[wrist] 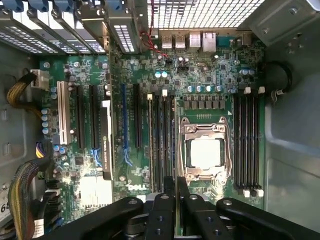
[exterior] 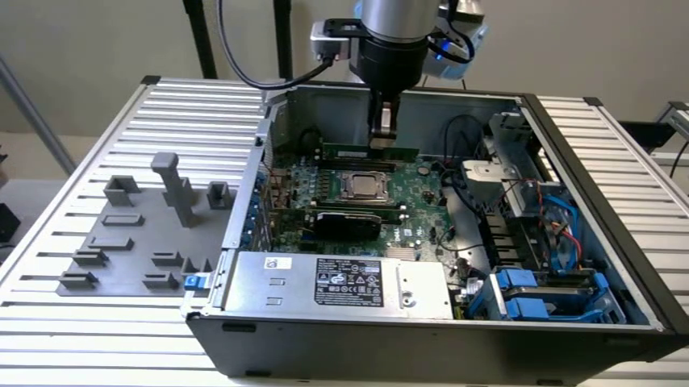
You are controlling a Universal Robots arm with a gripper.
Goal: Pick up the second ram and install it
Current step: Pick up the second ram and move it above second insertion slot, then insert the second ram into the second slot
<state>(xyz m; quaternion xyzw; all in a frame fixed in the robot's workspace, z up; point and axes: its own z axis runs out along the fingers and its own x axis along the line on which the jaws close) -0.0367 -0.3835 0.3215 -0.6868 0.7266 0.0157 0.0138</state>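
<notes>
The second ram, a narrow green stick, lies level over the memory slots on the near side of the CPU socket. My gripper reaches straight down into the open case and is shut on the stick's top edge near its middle. I cannot tell whether the stick touches a slot. In the wrist view my gripper has its black fingers pressed together over a thin strip. Four black memory slots beyond the CPU socket stand vacant. A pale stick sits in a slot on the socket's other side.
The grey case walls ring the board. A power supply fills the near side, and blue drive bays and cables crowd the exterior view's right. A grey parts fixture rests on the slatted table at the exterior view's left.
</notes>
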